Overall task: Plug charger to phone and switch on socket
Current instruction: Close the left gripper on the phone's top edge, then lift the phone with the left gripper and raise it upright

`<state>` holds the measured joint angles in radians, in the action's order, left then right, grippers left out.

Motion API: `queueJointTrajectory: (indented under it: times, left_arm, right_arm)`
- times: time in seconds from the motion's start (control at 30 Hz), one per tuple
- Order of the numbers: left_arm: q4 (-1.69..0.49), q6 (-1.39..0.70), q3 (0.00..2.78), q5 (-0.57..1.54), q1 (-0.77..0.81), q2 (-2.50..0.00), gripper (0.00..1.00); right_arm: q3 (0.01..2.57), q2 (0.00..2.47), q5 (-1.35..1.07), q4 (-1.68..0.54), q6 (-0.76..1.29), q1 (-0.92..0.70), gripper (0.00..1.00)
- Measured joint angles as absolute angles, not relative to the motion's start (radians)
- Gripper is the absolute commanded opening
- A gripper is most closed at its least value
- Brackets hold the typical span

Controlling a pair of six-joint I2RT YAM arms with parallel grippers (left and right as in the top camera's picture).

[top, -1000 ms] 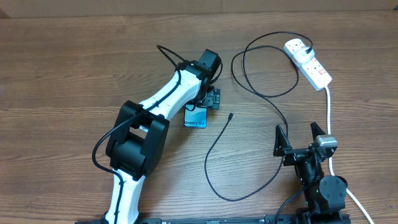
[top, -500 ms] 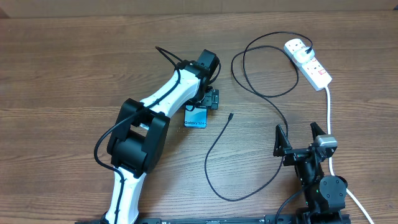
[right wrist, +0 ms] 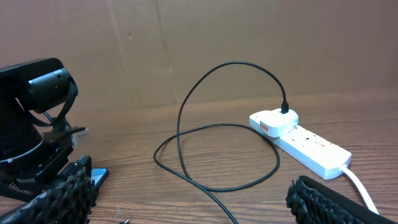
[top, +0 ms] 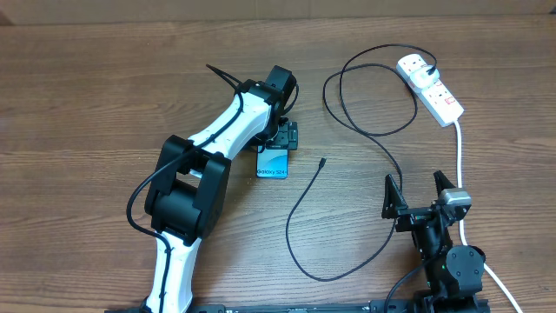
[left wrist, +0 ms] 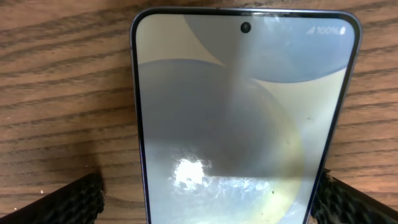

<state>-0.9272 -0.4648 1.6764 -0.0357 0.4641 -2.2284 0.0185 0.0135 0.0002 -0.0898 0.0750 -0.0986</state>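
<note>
The phone [top: 274,164] lies flat on the wooden table, light-blue screen up. My left gripper [top: 283,139] is down over its far end, open, one finger on each side of it. In the left wrist view the phone [left wrist: 242,106] fills the frame between the fingers of the left gripper [left wrist: 211,208]. The black charger cable [top: 300,252] loops across the table. Its small connector [top: 322,162] lies loose to the right of the phone. Its other end goes into a white plug [top: 415,65] on the socket [top: 441,96]. My right gripper [top: 420,195] is open and empty at the front right.
The socket's thick white cord [top: 460,156] runs down the right side, past the right arm. In the right wrist view the cable [right wrist: 186,106] loops in front of the socket [right wrist: 311,146], and the left arm [right wrist: 31,124] stands at the left.
My left gripper has shifted a little to the left over the phone. The phone, the cable and the right arm have not moved.
</note>
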Motion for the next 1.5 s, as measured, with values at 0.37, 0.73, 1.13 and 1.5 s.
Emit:
queueJointTrajectory:
  times: [0.37,0.73,1.13,1.5]
  left_arm:
    - [-0.932,-0.469,1.676,-0.03,0.465,-2.228,0.91]
    - [-0.945,-0.506,1.677,-0.028,0.478,-2.229,0.86]
    - [-0.947,-0.51,1.677,-0.026,0.481,-2.229,0.77]
    - [-0.958,-0.51,1.68,-0.025,0.482,-2.229,0.73]
  right_arm:
    - [0.019,0.014,0.0,-0.09,0.075,-0.099,1.0]
    - [0.019,0.014,0.0,-0.09,0.075,-0.099,1.0]
    - [0.019,0.014,0.0,-0.089,0.075,-0.099,1.0]
    - [0.019,0.014,0.0,-0.09,0.075,-0.099,1.0]
